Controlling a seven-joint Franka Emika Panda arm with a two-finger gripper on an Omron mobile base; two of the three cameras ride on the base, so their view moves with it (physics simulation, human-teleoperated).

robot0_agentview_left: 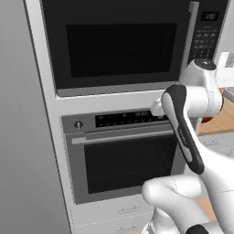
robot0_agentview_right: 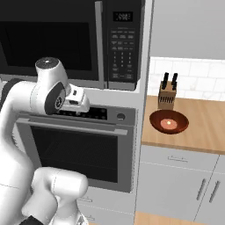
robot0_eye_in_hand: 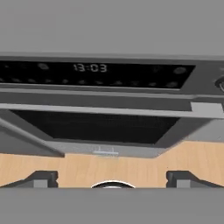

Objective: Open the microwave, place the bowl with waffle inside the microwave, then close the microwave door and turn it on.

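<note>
On the counter, in front of the knife block, one bowl with waffle [robot0_agentview_right: 169, 121].

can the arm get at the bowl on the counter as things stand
Probably yes. The bowl sits in the open on the counter, only a knife block behind it, and the end effector is open and empty.

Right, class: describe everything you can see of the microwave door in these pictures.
The microwave door is a wide black panel, glossy-looking, with a dark tinted window in its middle. A tall silver bar handle runs vertically along its right edge, next to the keypad strip. The door is shut, upright and flush with the grey cabinet front, directly above the oven. Nothing touches it.
</note>
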